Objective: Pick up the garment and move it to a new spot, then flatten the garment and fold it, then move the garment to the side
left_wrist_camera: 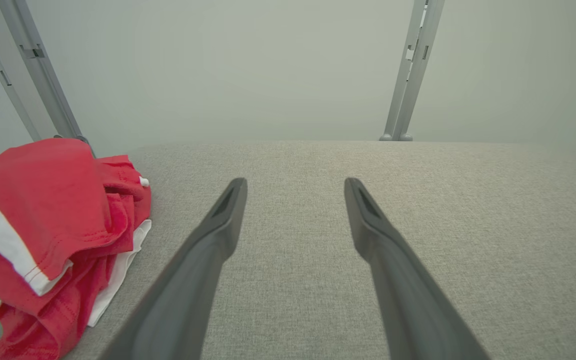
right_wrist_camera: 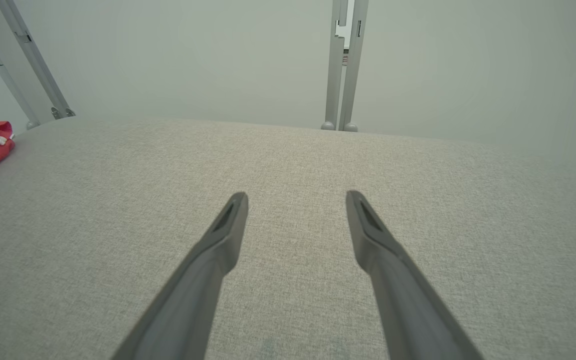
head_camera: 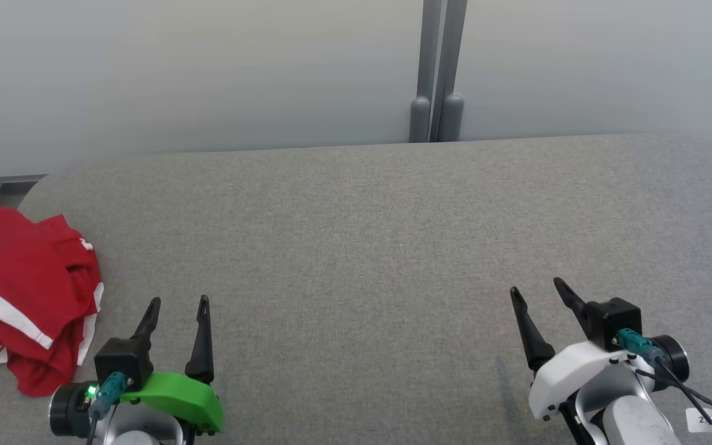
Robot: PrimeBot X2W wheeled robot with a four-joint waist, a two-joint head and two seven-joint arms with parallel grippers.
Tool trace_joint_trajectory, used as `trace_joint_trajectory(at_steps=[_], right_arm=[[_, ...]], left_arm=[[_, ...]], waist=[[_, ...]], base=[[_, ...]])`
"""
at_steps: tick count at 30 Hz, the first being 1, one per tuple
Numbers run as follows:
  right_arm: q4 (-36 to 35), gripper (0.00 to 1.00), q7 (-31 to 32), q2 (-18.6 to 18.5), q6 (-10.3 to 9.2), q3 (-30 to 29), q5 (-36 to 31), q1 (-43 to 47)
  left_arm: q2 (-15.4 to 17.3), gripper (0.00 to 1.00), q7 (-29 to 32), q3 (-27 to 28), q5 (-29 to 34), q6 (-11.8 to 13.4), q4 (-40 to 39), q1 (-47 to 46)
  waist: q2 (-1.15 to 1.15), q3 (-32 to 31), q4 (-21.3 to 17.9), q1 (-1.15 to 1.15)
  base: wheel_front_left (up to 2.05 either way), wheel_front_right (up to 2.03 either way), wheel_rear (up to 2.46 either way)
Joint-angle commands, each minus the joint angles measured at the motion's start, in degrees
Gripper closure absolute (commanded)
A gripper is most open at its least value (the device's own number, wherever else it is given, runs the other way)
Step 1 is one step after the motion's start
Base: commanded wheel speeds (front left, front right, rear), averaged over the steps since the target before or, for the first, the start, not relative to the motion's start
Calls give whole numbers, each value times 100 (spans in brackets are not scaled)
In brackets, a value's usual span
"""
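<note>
Garment (head_camera: 22, 290), red-white, crumpled at left edge of grey fabric table (head_camera: 362, 235) by pale wall (head_camera: 207, 68); left gripper (head_camera: 180, 299), right gripper (head_camera: 534, 285) spread, empty.

garment (head_camera: 19, 290) crumpled, far left | left pincer (head_camera: 178, 301) spread | right pincer (head_camera: 536, 289) spread

The crumpled red garment (head_camera: 22, 278) runs off the head view's left edge
</note>
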Motion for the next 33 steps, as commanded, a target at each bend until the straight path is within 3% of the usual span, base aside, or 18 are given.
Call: trace_joint_trajectory(at_steps=[1, 11, 33], right_arm=[[-10, 0, -33, -5, 0, 3, 27, -35], [-87, 0, -64, -1, 0, 35, 236, 49], [31, 0, -248, -1, 0, 339, 591, 112]], left_arm=[[43, 0, -30, -7, -52, 7, 17, -9], [93, 0, 8, 114, -198, 108, -132, 171], [387, 0, 224, 130, -219, 301, -527, 542]], waist=[[0, -1, 8, 0], [0, -19, 303, 0], [0, -19, 2087, 0]], base=[[0, 0, 0], [0, 0, 0], [0, 0, 0]])
